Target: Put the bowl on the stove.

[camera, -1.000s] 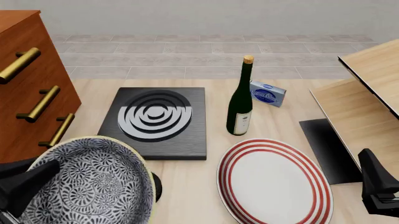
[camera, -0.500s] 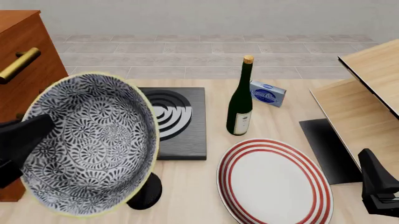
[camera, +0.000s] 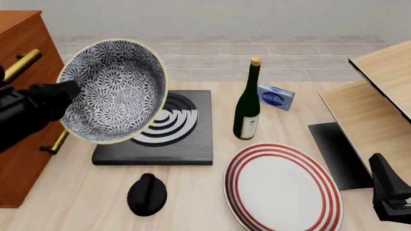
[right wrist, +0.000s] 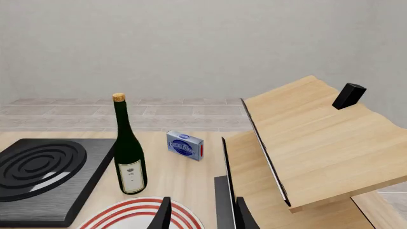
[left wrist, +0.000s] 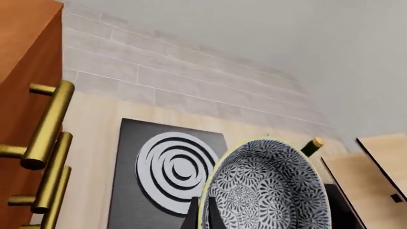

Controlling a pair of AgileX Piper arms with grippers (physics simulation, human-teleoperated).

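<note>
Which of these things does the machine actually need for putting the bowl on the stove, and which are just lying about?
Needed:
- small deep black-and-white floral bowl, held up by the left gripper
- flat square black stove with silver-grey rings

Lying about:
- dark green glass wine bottle
- large flat red-ringed white plate
- small blue box
- small black knob
- wooden drawer cabinet
- idle right gripper

A simulated home kitchen. A pale wooden bench (camera: pixel 282 125) carries a black stove (camera: pixel 154 139) with a ringed burner, a green wine bottle (camera: pixel 247 108), a red-ringed plate (camera: pixel 282 187) and a loose black knob (camera: pixel 147 194). A brass-handled wooden drawer cabinet (camera: pixel 26 57) stands at the left, above a grey tiled floor (camera: pixel 212 57) and plain wall.
</note>
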